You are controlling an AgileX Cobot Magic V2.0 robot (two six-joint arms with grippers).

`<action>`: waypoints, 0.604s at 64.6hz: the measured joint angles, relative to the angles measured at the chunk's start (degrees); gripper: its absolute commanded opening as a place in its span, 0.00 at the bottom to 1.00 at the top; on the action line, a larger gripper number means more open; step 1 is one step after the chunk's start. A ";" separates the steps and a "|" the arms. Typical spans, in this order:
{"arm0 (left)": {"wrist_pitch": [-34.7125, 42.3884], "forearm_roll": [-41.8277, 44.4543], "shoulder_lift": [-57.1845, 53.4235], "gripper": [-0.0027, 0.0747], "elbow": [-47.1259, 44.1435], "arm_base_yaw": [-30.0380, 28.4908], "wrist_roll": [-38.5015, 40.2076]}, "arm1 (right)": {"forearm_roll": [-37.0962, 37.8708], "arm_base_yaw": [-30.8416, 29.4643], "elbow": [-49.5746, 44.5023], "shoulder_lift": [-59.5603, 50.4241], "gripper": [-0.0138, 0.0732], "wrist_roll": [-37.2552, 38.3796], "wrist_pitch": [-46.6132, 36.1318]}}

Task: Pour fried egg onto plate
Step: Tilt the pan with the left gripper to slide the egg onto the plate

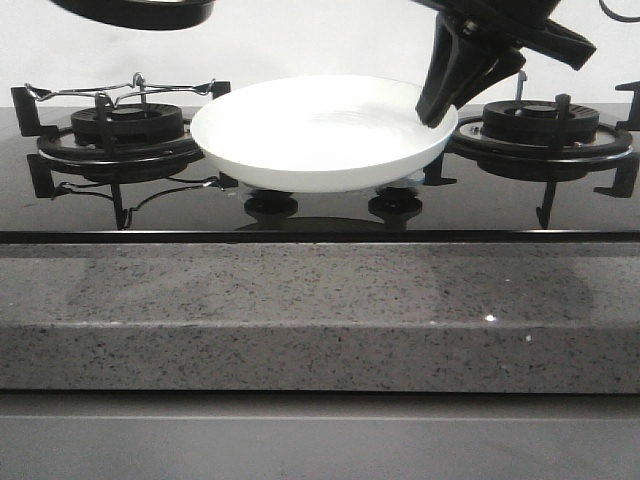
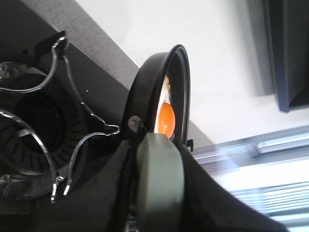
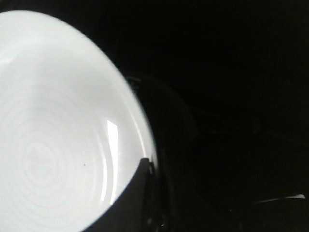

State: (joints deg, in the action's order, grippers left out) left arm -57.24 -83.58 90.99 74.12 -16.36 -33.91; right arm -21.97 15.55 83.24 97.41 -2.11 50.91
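In the front view the plate (image 1: 322,135) sits at the centre of the frame over the glossy black stovetop (image 1: 300,215), between the left burner (image 1: 120,130) and the right burner (image 1: 540,125), held a little above the glass by the right gripper, with two dark knobs below it. The right gripper (image 1: 440,108) comes down from the upper right of the frame and its black fingers meet the plate's right rim; the right wrist view shows one dark finger (image 3: 137,193) over the rim with the white bowl filling the left half of that frame, so the tool looks clamped on the rim — though the second finger is lost in darkness. At the top left of the front view only the dark underside of the frying pan (image 1: 140,12) shows. In the left wrist view the pan (image 2: 161,92) stands steeply tilted, its grey-green handle (image 2: 157,179) running to the lower middle of the frame, and the fried egg (image 2: 165,116) lies against the pan's inner face, orange yolk showing. The left gripper (image 2: 157,203) appears as black shapes on both sides of the handle — closed on it.
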 measured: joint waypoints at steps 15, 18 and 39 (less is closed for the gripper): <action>8.61 7.27 -8.22 0.01 0.00 8.97 -4.01 | 0.00 0.00 0.00 0.00 0.08 0.00 0.00; 10.45 8.89 -9.65 0.01 0.00 10.99 -5.06 | 0.00 0.00 0.00 0.00 0.08 0.00 0.00; 18.39 18.24 -17.63 0.01 0.00 22.83 -14.52 | 0.00 0.00 0.00 0.00 0.08 0.00 0.00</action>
State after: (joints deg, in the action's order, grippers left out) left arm -38.85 -65.33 73.35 74.12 6.46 -48.43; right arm -21.97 15.55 83.24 97.41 -2.11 50.91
